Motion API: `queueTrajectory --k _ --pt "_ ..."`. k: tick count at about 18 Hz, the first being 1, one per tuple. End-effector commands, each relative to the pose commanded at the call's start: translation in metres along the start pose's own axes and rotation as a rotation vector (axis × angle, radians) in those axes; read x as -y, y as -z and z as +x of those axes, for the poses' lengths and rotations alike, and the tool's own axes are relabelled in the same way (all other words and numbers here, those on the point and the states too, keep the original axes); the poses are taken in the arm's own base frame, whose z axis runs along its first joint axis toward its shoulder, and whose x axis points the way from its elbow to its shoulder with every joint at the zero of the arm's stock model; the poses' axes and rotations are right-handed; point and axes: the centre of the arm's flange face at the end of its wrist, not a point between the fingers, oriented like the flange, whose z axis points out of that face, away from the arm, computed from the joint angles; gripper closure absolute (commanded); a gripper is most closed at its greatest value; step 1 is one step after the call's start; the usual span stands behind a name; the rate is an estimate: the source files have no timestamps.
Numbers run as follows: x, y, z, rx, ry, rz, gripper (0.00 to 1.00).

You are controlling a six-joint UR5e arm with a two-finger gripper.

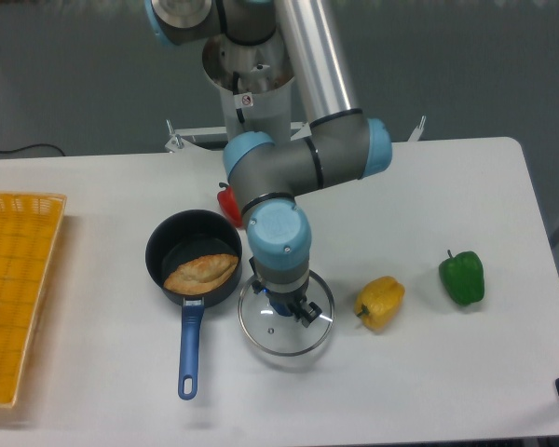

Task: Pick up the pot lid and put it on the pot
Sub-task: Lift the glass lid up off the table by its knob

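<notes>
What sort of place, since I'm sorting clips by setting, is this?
Probably a robotics lab with kitchen props: a UR5e arm over a white table, a blue-handled pan and a green bell pepper.

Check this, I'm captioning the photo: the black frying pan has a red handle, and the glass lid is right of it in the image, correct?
Not quite: the handle is blue, not red, as the camera view shows. The glass lid is right of the black frying pan in the image.
</notes>
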Motion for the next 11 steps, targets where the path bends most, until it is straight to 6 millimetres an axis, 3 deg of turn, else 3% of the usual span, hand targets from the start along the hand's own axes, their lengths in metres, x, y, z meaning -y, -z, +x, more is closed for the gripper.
queueTrajectory --k 6,11 --pt "-0.013 0.024 0.012 -0.046 -0.021 0.004 0.59" --pt "0.0 0.034 0.037 -0.051 -0.056 -0.001 0.59"
